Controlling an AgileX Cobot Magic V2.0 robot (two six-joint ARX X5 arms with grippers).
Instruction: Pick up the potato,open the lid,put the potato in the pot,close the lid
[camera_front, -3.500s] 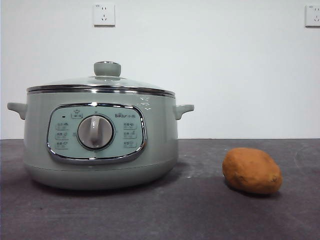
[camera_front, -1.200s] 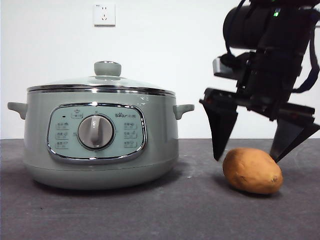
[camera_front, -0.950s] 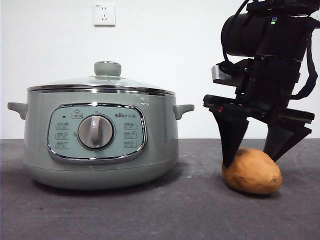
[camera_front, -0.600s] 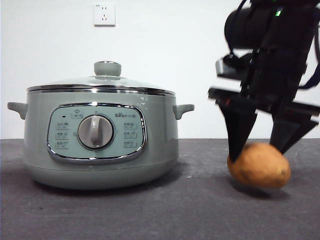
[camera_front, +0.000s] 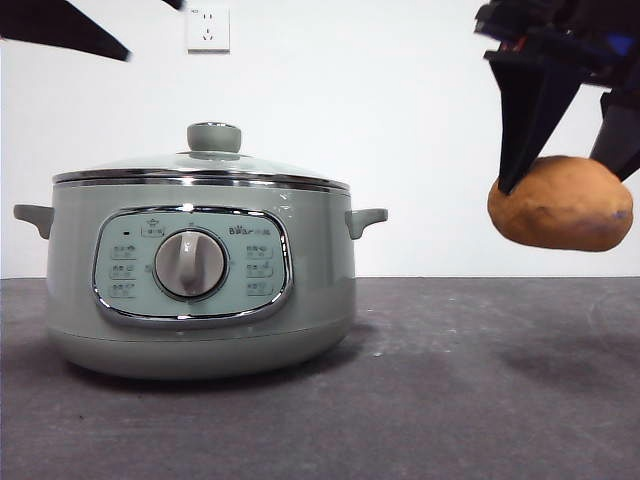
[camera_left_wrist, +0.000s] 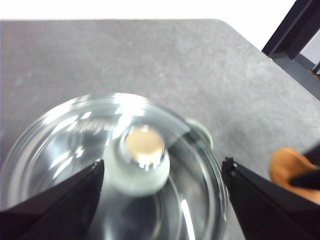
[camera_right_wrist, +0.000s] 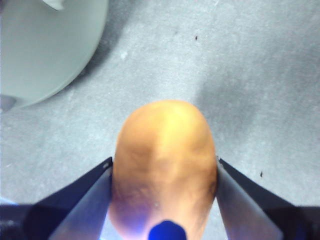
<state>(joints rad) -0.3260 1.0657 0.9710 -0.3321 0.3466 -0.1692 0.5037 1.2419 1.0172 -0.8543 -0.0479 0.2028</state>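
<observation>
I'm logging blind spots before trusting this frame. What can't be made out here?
- Inside of the pot: hidden in the front view by its wall, and in the left wrist view by glare on the lid.
- Left tool: only two black tips at the front view's upper left.
- Right tool holding the potato: cut off by the front view's top corner.
- Panel labels: too small to read.
</observation>
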